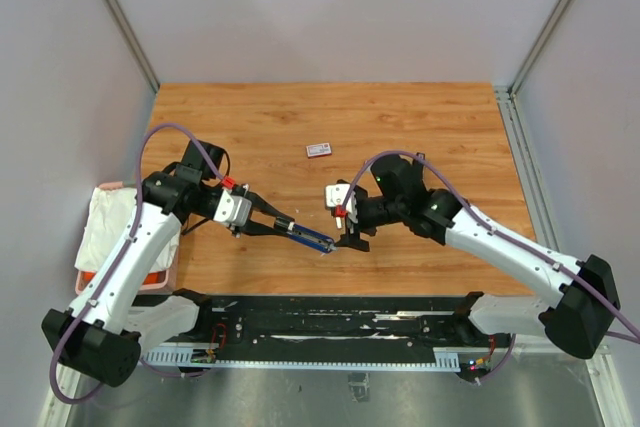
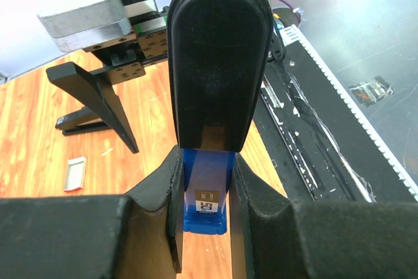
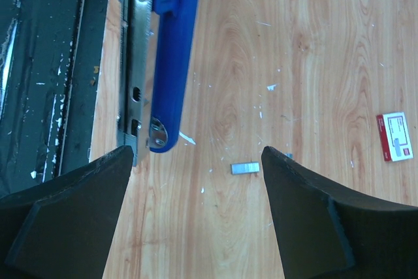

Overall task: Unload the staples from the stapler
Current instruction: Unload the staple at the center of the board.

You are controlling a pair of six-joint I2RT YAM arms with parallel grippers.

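My left gripper is shut on a blue stapler with a black top, its pads pressing both sides of the blue body. The stapler's front end points at my right gripper. In the right wrist view the blue stapler and its bare metal magazine rail lie side by side at the upper left. A short silvery bar of staples lies on the wood. My right gripper hangs open over it, and the bar is close to the right finger, apart from it.
A small red-and-white flat box lies further back on the wooden table and shows in the right wrist view as the box. A pink tray with a white cloth sits off the left edge. A black rail runs along the near edge.
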